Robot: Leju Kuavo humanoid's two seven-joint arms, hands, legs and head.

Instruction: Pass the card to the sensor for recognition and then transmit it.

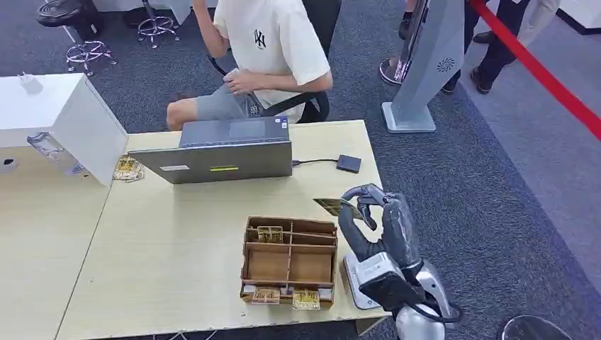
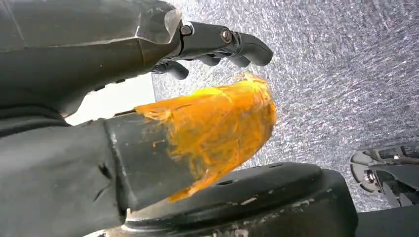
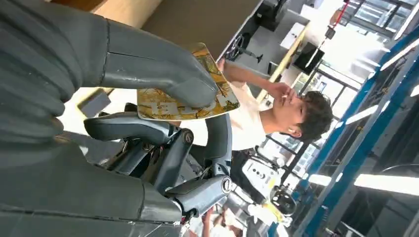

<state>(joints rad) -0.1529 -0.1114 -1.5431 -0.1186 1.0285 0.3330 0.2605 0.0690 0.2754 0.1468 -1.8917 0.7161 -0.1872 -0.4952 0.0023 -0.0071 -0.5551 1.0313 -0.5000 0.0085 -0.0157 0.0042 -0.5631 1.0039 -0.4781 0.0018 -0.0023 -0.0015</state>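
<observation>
Card in hand: my right hand (image 1: 375,219) is raised over the right end of the pale wooden table (image 1: 177,234), pinching a thin yellow-patterned card (image 1: 328,206) between thumb and a finger, with the other fingers curled loosely beneath it. In the right wrist view the card (image 3: 188,96) sits flat under the thumb pad, most of its face sticking out clear. I take the small black square reader (image 1: 348,163), cabled to the grey laptop (image 1: 223,159), to be the sensor, lying beyond the hand near the table's edge. To do this well I'd keep the card level and bring its free end low over the reader, no squeezing. My left hand (image 2: 217,47) hangs over the carpet, fingers open, holding nothing. Brown cardboard divided tray (image 1: 289,263) sits just beside my right wrist; I'd steer clear of it.
</observation>
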